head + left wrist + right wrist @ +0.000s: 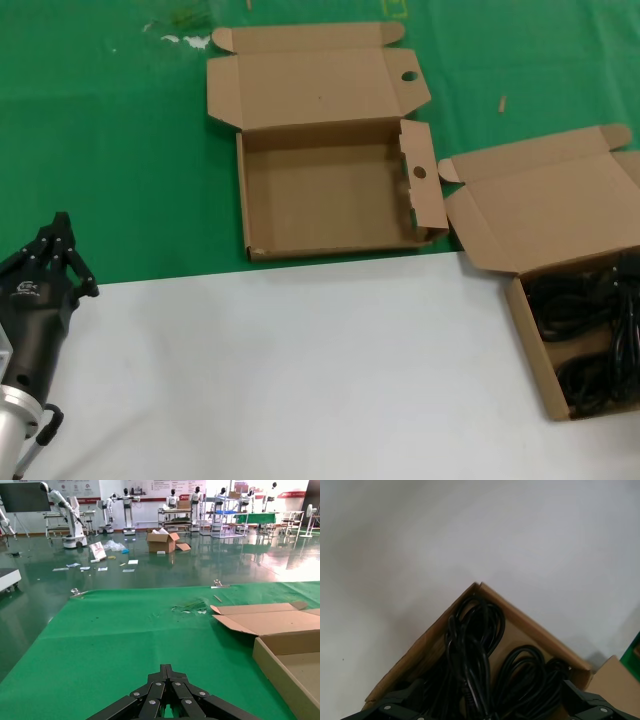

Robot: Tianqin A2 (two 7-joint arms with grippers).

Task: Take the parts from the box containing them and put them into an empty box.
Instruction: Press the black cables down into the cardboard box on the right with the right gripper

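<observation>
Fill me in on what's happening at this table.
The right gripper hangs open over the cables in the plain-lidded box, nothing grasped yet. The left gripper waits shut at the table's left edge. The holed box on the green cloth holds no cables.

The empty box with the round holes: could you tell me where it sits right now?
In the head view the empty box lies open at centre on the green cloth, just beyond the white surface, with the box of cables to its right.
</observation>
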